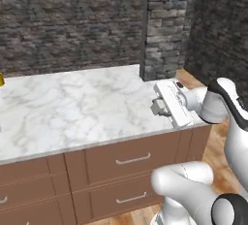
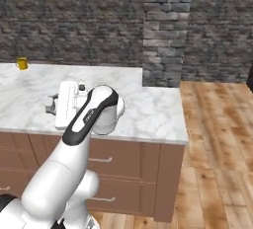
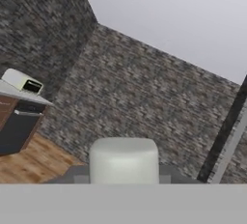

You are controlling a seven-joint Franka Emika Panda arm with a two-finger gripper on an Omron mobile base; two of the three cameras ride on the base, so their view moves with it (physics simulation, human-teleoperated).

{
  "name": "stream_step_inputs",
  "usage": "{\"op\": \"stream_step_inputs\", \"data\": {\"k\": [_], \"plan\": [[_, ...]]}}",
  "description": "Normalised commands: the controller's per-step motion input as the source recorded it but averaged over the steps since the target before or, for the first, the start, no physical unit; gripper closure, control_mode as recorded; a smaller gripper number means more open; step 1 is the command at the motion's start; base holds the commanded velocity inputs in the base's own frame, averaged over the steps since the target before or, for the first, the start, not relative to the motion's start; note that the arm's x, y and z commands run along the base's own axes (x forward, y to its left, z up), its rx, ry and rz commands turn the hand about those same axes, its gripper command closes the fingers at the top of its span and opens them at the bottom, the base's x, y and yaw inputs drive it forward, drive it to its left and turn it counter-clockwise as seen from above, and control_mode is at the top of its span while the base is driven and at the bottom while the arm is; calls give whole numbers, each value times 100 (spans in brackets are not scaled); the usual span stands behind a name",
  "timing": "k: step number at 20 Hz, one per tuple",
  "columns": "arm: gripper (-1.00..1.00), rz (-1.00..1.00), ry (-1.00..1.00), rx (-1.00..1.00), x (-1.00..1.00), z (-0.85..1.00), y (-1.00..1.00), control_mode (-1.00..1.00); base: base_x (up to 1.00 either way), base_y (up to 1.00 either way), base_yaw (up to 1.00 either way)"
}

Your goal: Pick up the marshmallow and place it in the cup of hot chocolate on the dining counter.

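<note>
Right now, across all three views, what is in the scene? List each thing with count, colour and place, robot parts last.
marshmallow: one, white, held between the fingertips, close up in the hand view.
cup of hot chocolate: one, yellow, far left end of the counter, well away from the gripper.
dining counter: one, white marble with grey veins, on a brown drawer base.
drawers: several, brown with pale handles, under the slab.
stone pillar: one, grey, behind the counter's right end.
toaster: one, white, on a far counter in the hand view.
floor: wood, brown, right of the counter.
gripper: one, white, shut on the marshmallow, over the counter's right end.
</note>
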Motion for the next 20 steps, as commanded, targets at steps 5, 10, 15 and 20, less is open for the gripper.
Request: {"op": "stream_step_inputs", "data": {"k": [5,10,15,20], "plan": [[100,0,0,0,0,0,0,100,26,-100,-3],[100,0,0,0,0,0,0,100,42,-100,0],[100,0,0,0,0,0,0,100,34,-100,0],[100,0,0,0,0,0,0,100,79,-100,1]]}}
